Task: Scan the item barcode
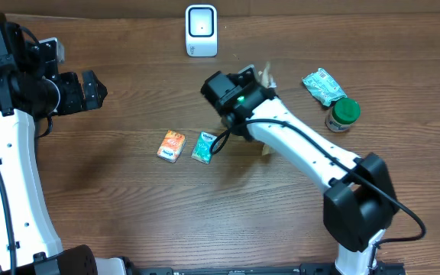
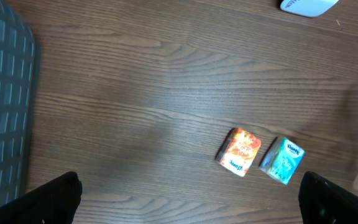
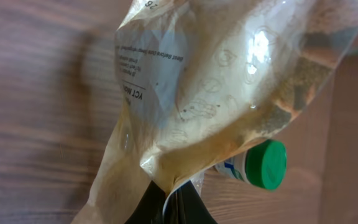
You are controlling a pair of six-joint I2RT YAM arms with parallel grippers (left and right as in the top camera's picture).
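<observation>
While the left claw (image 2: 191,202) gapes wide, the right claw (image 3: 171,204) — clamped tight — pinches a clear pouch (image 3: 216,93).

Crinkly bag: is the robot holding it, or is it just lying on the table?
Held. The right gripper is shut, its tips pinching the bag by one edge.

Right arm (image 1: 304,145) hides most of the bag (image 1: 266,76); print seemingly blurred.

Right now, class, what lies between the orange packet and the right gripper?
The teal packet lies there, close beside the orange packet, with the right gripper shut on a clear bag beyond it. The overhead view shows this.
</observation>
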